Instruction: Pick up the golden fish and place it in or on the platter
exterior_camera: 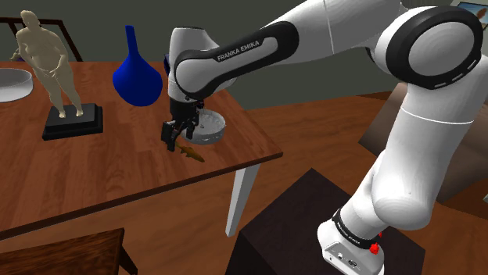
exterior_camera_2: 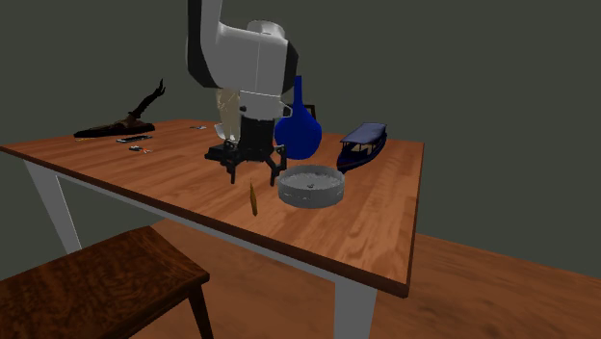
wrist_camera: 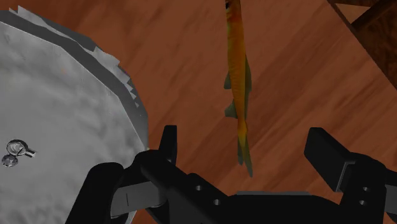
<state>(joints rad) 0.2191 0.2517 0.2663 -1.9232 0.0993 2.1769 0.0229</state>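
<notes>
A slim golden-orange fish (wrist_camera: 239, 89) lies flat on the wooden table beside the grey round platter (wrist_camera: 57, 121). My gripper (wrist_camera: 248, 149) hovers open just above it, and the fish's tail end reaches between the fingers (wrist_camera: 167, 143) without touching either. In the shoulder view the gripper (exterior_camera: 178, 143) hangs over the fish (exterior_camera: 190, 152), close to the platter (exterior_camera: 209, 126) and the table's near edge. From the second exterior view the fish (exterior_camera_2: 254, 199) lies below the open gripper (exterior_camera_2: 252, 175), to the left of the platter (exterior_camera_2: 311, 185).
A blue vase (exterior_camera: 137, 74), a pale statue on a black base (exterior_camera: 51, 66) and a white bowl (exterior_camera: 12, 82) stand further back. A dark blue boat model (exterior_camera_2: 362, 146) and driftwood (exterior_camera_2: 120, 120) share the table. A wooden stool (exterior_camera_2: 96, 279) sits below the table edge.
</notes>
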